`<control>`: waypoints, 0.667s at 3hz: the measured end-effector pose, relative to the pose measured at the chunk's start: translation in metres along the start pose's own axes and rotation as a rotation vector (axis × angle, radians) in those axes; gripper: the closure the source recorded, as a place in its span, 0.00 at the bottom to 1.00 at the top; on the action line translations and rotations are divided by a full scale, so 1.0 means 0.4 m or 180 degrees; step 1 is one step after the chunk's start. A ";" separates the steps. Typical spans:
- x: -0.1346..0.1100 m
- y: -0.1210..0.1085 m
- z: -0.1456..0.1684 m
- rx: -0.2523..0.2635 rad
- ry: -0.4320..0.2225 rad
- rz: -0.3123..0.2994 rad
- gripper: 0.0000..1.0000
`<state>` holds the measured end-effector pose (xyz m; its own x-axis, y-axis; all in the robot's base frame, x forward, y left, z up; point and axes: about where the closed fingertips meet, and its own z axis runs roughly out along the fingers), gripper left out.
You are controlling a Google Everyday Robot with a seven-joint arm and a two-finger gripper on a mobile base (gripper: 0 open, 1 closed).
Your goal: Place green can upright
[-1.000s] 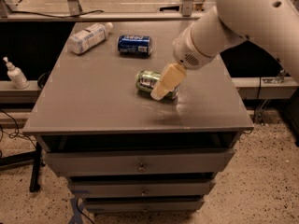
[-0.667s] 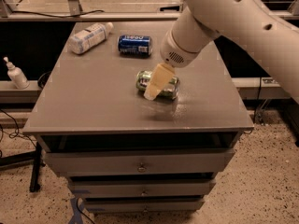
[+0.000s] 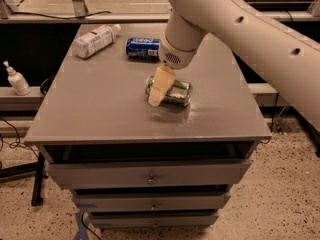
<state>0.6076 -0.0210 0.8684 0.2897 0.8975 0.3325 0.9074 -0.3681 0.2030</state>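
Note:
The green can (image 3: 176, 91) lies on its side near the middle of the grey cabinet top (image 3: 100, 109), its long axis running left to right. My gripper (image 3: 156, 98), cream-coloured at the end of the big white arm (image 3: 240, 29), hangs down over the can's left end and hides part of it. Its tip sits at the can's front left, close to the cabinet top. Whether it touches the can I cannot tell.
A dark-blue can (image 3: 143, 48) lies on its side at the back of the top. A white-labelled plastic bottle (image 3: 95, 40) lies at the back left. The cabinet has drawers (image 3: 150, 176) below. A white pump bottle (image 3: 16, 79) stands on a ledge to the left.
My gripper has moved left along the green can, from its right part to its left end. The can, the blue can and the bottle have not moved.

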 end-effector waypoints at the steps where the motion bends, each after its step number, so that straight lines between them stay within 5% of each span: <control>1: -0.014 0.007 0.031 0.0026 -0.0196 0.0066 0.00; 2: -0.025 0.010 0.058 0.0043 -0.0361 0.0129 0.00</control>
<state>0.6152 -0.0258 0.8446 0.3583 0.9039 0.2336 0.8980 -0.4021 0.1788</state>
